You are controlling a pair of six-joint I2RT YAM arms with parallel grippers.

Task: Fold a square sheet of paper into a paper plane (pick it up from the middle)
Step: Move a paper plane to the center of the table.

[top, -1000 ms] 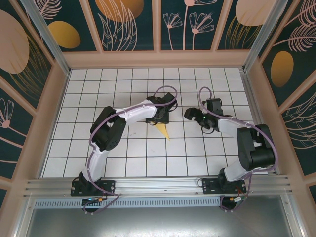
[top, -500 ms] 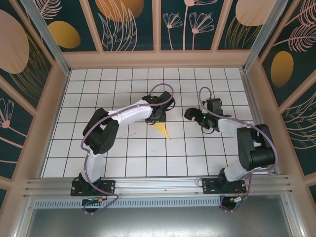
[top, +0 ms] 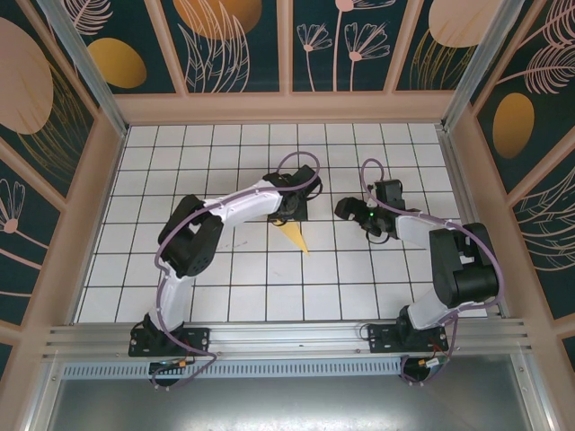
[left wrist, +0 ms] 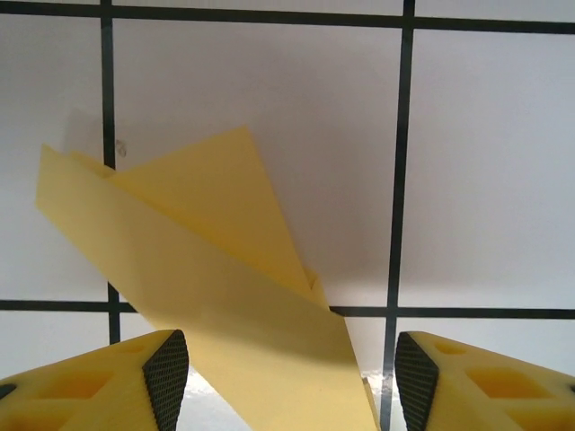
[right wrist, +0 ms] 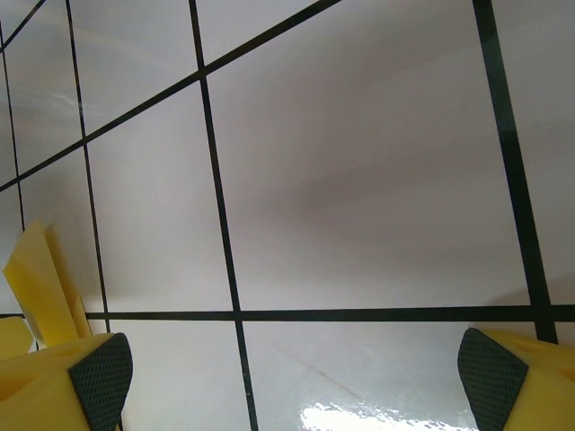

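Note:
The square sheet of paper is folded into a slim, pointed pale-yellow paper plane that lies on the white tiles at mid-table, tip toward the near side. My left gripper hovers over its wide far end. In the left wrist view the folded paper plane runs diagonally between the pads of the left gripper; the jaws stand apart and neither pad touches it. My right gripper is open about a tile to the right. In the right wrist view the right gripper frames bare tile, with a corner of the paper plane at the far left.
The tiled table floor is boxed in by wooden walls at the back and on both sides. A metal rail carrying both arm bases runs along the near edge.
The left arm's elbow swung left and came partly back while its gripper stayed over the paper's wide end. The paper and the right arm have not moved.

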